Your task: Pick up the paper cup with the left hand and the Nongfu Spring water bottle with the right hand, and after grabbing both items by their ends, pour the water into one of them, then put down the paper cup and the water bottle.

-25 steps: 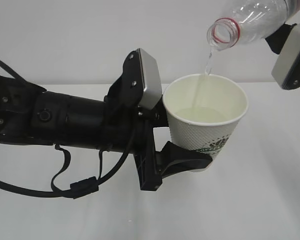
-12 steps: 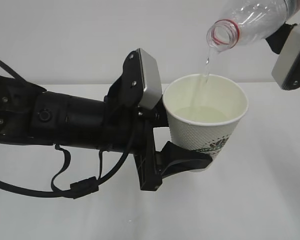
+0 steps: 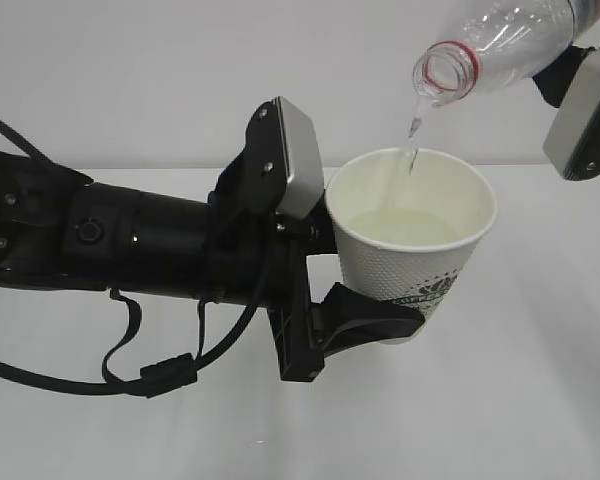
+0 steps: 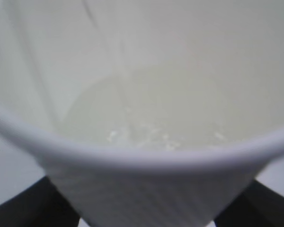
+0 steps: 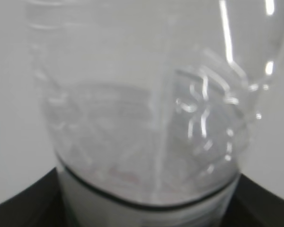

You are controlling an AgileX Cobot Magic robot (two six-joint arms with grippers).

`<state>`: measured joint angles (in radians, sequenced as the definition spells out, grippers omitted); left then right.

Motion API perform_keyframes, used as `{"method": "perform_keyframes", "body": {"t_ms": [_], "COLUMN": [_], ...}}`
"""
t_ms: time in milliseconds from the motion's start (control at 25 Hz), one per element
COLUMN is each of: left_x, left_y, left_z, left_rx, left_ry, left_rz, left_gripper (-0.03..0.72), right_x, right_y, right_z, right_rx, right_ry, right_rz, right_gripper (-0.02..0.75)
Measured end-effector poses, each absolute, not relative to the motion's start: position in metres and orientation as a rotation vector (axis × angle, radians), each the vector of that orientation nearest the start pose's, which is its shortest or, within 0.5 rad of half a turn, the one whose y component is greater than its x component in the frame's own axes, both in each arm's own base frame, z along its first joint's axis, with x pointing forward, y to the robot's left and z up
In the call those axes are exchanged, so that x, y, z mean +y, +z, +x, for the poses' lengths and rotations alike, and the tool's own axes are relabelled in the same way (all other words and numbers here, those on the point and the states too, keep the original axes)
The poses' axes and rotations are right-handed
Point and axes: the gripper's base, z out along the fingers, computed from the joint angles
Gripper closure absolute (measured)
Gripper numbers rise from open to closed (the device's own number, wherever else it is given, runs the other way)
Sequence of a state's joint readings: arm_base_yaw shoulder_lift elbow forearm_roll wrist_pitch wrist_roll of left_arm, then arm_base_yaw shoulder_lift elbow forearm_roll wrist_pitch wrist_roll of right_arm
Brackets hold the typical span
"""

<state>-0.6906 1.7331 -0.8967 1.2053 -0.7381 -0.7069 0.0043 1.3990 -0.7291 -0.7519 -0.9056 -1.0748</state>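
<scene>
Currently the left hand [image 3: 365, 315] grips the paper cup [image 3: 412, 240] upright to catch water [image 3: 412, 128]; above its rim, the right hand [image 3: 585, 105] clamps the tilted Nongfu Spring water bottle [image 3: 500, 40].

From my camera feed all I've got under everything is a plain white table [image 3: 540, 400], meeting a pale wall at the back. Can't make out anything resting directly on it, just soft shadows.
</scene>
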Motion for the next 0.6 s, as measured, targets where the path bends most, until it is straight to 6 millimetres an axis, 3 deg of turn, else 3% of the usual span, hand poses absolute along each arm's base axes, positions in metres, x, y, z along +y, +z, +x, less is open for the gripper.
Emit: {"method": "perform_keyframes", "body": {"t_ms": [600], "left_x": [-0.2648], "left_y": [0.2109], "left_z": [0.2307], "left_rx": [1.454], "left_ry": [-0.873], "left_rz": [1.384], "left_gripper": [0.145], "right_x": [0.05], "right_y": [0.3012], "right_z": [0.2867], "right_rx": [0.624], "right_ry": [-0.919], "right_rz": [-1.358], "right_gripper": [0.236]}}
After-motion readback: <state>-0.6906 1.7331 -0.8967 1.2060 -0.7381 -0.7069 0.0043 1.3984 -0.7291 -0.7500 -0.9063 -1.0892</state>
